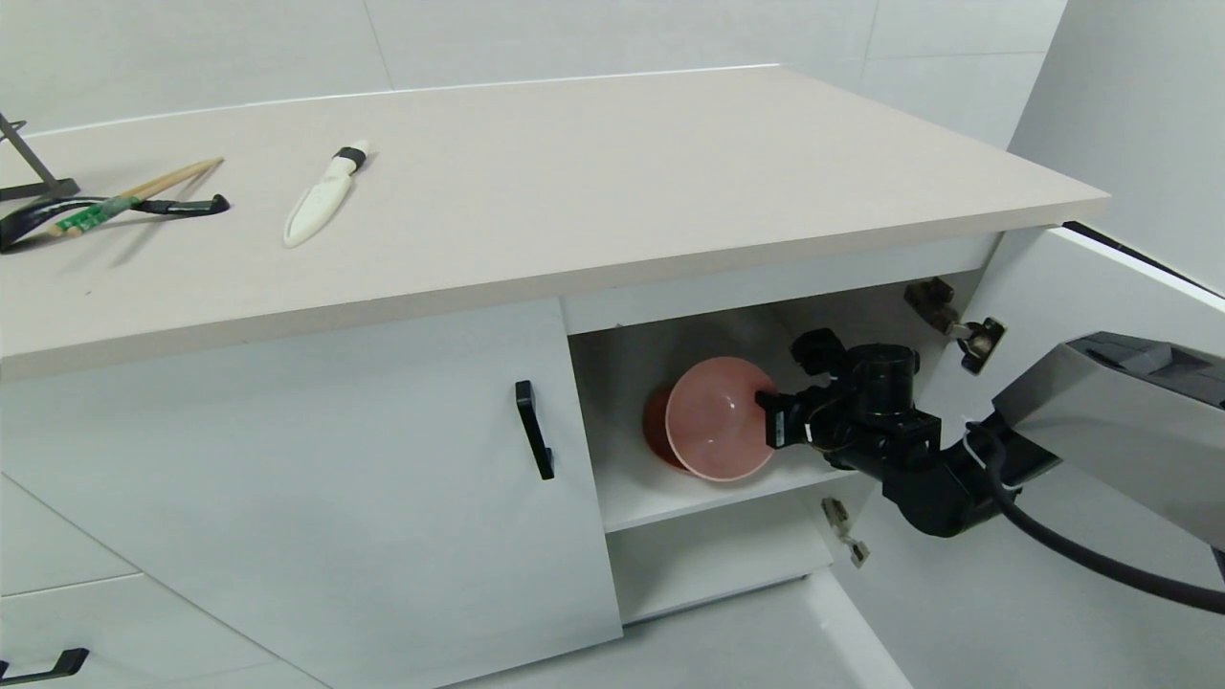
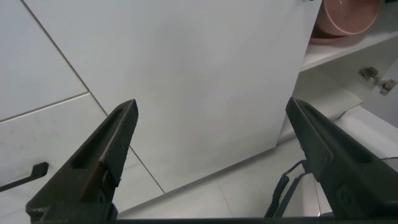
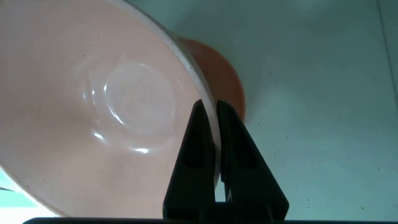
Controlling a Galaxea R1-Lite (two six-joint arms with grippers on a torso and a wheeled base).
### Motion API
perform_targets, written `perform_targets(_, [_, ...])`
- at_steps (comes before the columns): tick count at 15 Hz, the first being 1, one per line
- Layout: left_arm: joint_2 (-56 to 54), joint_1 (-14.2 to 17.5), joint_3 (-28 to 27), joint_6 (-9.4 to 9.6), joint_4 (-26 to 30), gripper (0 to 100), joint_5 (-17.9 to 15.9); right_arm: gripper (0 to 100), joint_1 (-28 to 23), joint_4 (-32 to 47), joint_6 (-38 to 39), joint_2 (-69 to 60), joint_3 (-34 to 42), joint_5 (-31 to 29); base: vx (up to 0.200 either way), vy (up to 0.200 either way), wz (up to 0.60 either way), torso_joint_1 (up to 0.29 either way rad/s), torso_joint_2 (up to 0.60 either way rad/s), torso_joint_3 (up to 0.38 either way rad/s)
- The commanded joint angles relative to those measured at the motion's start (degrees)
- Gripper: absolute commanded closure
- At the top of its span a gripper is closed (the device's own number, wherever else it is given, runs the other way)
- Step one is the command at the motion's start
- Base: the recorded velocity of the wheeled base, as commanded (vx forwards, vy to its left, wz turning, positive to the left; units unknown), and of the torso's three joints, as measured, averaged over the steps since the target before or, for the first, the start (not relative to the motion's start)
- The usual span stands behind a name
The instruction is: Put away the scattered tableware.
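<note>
A pink bowl (image 1: 718, 421) is tipped on its side on the upper shelf (image 1: 670, 502) of the open cabinet, its inside facing outward. My right gripper (image 1: 766, 421) is shut on its rim; the right wrist view shows both fingers (image 3: 198, 143) pinching the bowl's (image 3: 118, 106) edge. Right behind it sits a red plate (image 1: 656, 426) (image 3: 224, 68). On the countertop lie wooden chopsticks (image 1: 144, 187) and a cream knife (image 1: 325, 196). My left gripper (image 2: 211, 106) hangs open and holds nothing, in front of the closed cabinet door, with the pink bowl (image 2: 345, 15) farther off.
The right cabinet door (image 1: 1053, 316) stands swung open beside my right arm. The closed left door (image 1: 383, 478) has a black handle (image 1: 534, 429). A black-handled utensil (image 1: 191, 206) and a wire rack (image 1: 29, 167) sit at the counter's left end. A lower shelf (image 1: 708, 565) lies below.
</note>
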Motion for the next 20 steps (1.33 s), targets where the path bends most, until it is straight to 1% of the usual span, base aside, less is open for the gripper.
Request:
perform_targets(1, [0.07,0.0,0.0,-0.01,-0.04,0,-0.01,100,0.01,-0.02,-0.16,0.25,-0.1,0.0,0.0,0.0,0.0,0.0,0.0,0.0])
perform_targets(6, [0.07,0.0,0.0,-0.09,-0.04,0,0.34,100,0.01,-0.46,-0.68,0.51,-0.1,0.0,0.0,0.0,0.0,0.0,0.0,0.0])
perform_targets(8, [0.07,0.0,0.0,-0.44,-0.04,0,0.43,100,0.01,-0.55,-0.68,0.51,-0.1,0.0,0.0,0.0,0.0,0.0,0.0,0.0])
perform_targets(9, [0.07,0.0,0.0,-0.44,-0.04,0,0.43,0,0.01,-0.55,-0.77,0.51,-0.01,0.0,0.0,0.0,0.0,0.0,0.0,0.0])
perform_targets(12, [0.07,0.0,0.0,-0.53,0.05,0,0.78,0,0.09,-0.73,-2.35,0.6,-0.01,0.08,0.0,0.0,0.0,0.0,0.0,0.0])
perform_targets(16, [0.07,0.0,0.0,-0.53,0.05,0,0.78,0,0.18,-1.25,-2.53,0.25,0.08,0.17,0.0,0.0,0.0,0.0,0.0,0.0])
perform_targets(17, [0.07,0.0,0.0,-0.53,0.05,0,0.87,0,0.27,-1.87,-3.58,-0.19,0.34,0.17,0.0,0.0,0.0,0.0,0.0,0.0])
perform_targets(18, [0.07,0.0,0.0,-0.71,0.05,0,0.87,0,0.27,-2.66,-6.31,-1.07,0.78,0.08,0.0,0.0,0.0,0.0,0.0,0.0])
perform_targets(20, [0.07,0.0,0.0,-0.71,0.05,0,0.87,0,0.97,-6.0,-9.03,-4.32,4.82,0.08,0.0,0.0,0.0,0.0,0.0,0.0])
